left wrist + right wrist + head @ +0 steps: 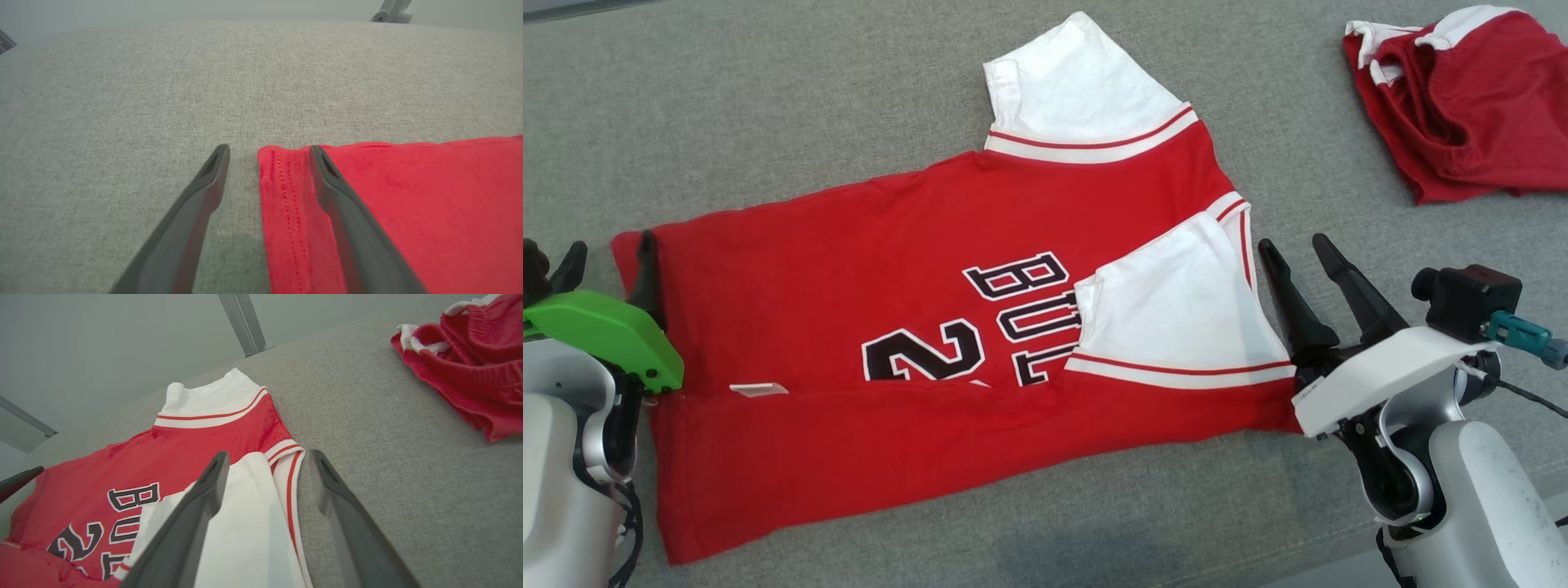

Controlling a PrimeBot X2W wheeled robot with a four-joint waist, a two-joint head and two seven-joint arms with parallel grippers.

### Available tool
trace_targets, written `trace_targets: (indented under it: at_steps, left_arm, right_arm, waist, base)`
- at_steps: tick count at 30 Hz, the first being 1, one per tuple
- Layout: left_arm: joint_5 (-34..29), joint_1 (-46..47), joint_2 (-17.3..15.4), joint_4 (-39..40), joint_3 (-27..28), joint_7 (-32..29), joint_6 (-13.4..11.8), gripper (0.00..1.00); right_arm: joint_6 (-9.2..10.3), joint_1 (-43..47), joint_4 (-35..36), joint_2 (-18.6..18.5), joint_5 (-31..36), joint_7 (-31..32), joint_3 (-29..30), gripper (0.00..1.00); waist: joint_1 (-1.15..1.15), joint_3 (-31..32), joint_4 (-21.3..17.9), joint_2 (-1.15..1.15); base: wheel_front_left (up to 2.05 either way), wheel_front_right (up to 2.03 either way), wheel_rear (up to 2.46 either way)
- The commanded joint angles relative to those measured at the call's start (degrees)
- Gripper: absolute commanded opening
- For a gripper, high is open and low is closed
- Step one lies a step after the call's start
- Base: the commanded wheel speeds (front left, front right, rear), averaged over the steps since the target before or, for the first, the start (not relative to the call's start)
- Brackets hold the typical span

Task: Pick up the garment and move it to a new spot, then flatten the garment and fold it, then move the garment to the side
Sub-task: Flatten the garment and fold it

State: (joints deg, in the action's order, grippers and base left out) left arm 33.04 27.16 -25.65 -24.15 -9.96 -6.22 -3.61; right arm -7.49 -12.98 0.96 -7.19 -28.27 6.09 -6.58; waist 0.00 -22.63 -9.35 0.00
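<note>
The garment (pixel 890 245) is a red jersey with white sleeves and black lettering, lying flat on the grey cloth surface (pixel 768 98). Its near long edge is folded up over the print, and the near sleeve (pixel 1176 310) lies across the chest. My left gripper (pixel 611 245) is open at the jersey's left hem. In the left wrist view the left gripper (pixel 268 148) straddles the hem corner of the garment (pixel 408 183), one finger over red cloth and one over grey. My right gripper (pixel 1290 241) stands open just right of the collar end. In the right wrist view the right gripper (pixel 268 453) is above the garment (pixel 196 437), holding nothing.
A second red garment with white trim (pixel 1462 98) lies crumpled at the far right, also seen as a red heap (pixel 470 355) in the right wrist view. A metal frame leg (pixel 245 322) stands beyond the surface's far edge. Bare grey cloth surrounds the jersey.
</note>
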Motion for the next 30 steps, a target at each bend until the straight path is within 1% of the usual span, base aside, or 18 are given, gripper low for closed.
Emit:
trace_targets:
  at_steps: [1, 5, 6, 7, 8, 9, 10, 11, 12, 14, 16, 19, 21, 24, 27, 30]
  left_arm:
    - [-0.25, 1.37, -0.35, -0.9, -0.15, 0.0, -0.24, 1.0]
    - [-0.92, 3.26, -0.68, -3.45, -1.24, -1.66, -0.24, 1.0]
    - [-1.1, 3.52, -0.81, -3.83, -1.55, -2.05, -0.3, 0.92]
    - [-1.21, 3.76, -0.83, -4.11, -1.8, -2.26, -0.2, 0.75]
    - [-1.18, 3.93, -0.83, -4.3, -1.93, -2.34, -0.02, 0.51]
    - [-1.29, 4.08, -0.95, -4.41, -2.24, -2.76, 0.23, 0.37]
    - [-1.55, 4.23, -1.07, -4.36, -2.56, -2.9, 0.45, 0.29]
    - [-1.56, 4.44, -1.01, -4.07, -2.73, -2.67, 0.58, 0.1]
    - [-1.39, 4.57, -0.75, -3.81, -2.75, -2.5, 0.61, 0.0]
    - [-1.61, 5.01, -0.28, -2.82, -3.41, -2.03, 1.11, 0.0]
    - [-1.72, 5.42, 0.24, -1.65, -3.55, -0.8, 1.28, 0.0]
    - [-1.87, 5.5, 1.27, 0.53, -3.79, 1.43, 1.33, 0.0]
    - [-2.12, 4.97, 2.37, 2.55, -4.18, 3.03, 1.03, 0.0]
    - [-2.69, 4.22, 4.18, 5.65, -5.09, 5.27, 0.59, 0.0]
    - [-3.3, 4.35, 6.22, 7.52, -6.44, 7.21, 0.73, 0.0]
    - [-3.33, 5.14, 8.18, 8.65, -7.51, 9.04, 0.63, 0.0]
  right_arm:
    - [0.0, -0.67, -0.23, -0.34, -0.44, -0.47, -0.18, 1.0]
    - [0.0, -1.37, -0.51, -0.77, -0.68, -0.54, -0.65, 1.0]
    - [0.0, -1.58, -0.47, -0.9, -0.66, -0.46, -0.77, 1.0]
    - [0.0, -1.72, -0.31, -1.01, -0.68, -0.33, -0.84, 1.0]
    - [0.0, -1.84, -0.13, -1.19, -0.71, -0.17, -0.97, 1.0]
    - [0.0, -2.1, 0.09, -1.51, -0.64, -0.04, -1.09, 1.0]
    - [0.0, -2.43, 0.24, -1.8, -0.56, 0.16, -1.21, 1.0]
    - [0.0, -2.91, 0.46, -2.05, -0.53, 0.29, -1.34, 1.0]
    - [0.0, -3.49, 0.64, -2.37, -0.41, 0.52, -1.49, 1.0]
    - [0.0, -6.22, 0.44, -3.43, 1.03, 1.28, -1.83, 1.0]
    - [0.0, -9.27, -0.39, -3.66, 1.76, 1.76, -2.06, 1.0]
    - [0.0, -14.51, -3.04, -4.41, 4.04, 2.77, -2.59, 1.0]
    - [0.0, -18.79, -6.18, -4.1, 4.61, 3.66, -3.13, 1.0]
    - [0.0, -25.17, -11.99, -4.8, 5.73, 5.2, -3.17, 1.0]
    - [0.0, -31.45, -18.11, -6.63, 7.97, 7.46, -4.35, 1.0]
    - [0.0, -37.22, -23.24, -7.89, 9.48, 9.9, -5.11, 1.0]
  waist:
    - [0.0, -0.68, -0.43, 0.0]
    - [0.0, -1.18, -0.51, 0.0]
    - [0.0, -1.29, -0.51, 0.0]
    - [0.0, -1.38, -0.46, 0.0]
    - [0.0, -1.46, -0.38, 0.0]
    - [0.0, -1.53, -0.27, 0.0]
    - [0.0, -1.6, -0.13, 0.0]
    - [0.0, -1.67, 0.06, 0.0]
    - [0.0, -1.73, 0.27, 0.0]
    - [0.0, -2.04, 1.06, 0.0]
    - [0.0, -2.42, 1.9, 0.0]
    - [0.0, -3.22, 3.64, 0.0]
    - [0.0, -3.91, 5.21, 0.0]
    - [0.0, -5.32, 8.37, 0.0]
    - [0.0, -6.97, 12.12, 0.0]
    - [0.0, -8.79, 14.96, 0.0]
  base:
    - [0.0, 0.0, 0.0]
    - [0.0, 0.0, 0.0]
    - [0.0, 0.0, 0.0]
    - [0.0, 0.0, 0.0]
    - [0.0, 0.0, 0.0]
    - [0.0, 0.0, 0.0]
    - [0.0, 0.0, 0.0]
    - [0.0, 0.0, 0.0]
    - [0.0, 0.0, 0.0]
    - [0.0, 0.0, 0.0]
    - [0.0, 0.0, 0.0]
    - [0.0, 0.0, 0.0]
    - [0.0, 0.0, 0.0]
    - [0.0, 0.0, 0.0]
    - [0.0, 0.0, 0.0]
    - [0.0, 0.0, 0.0]
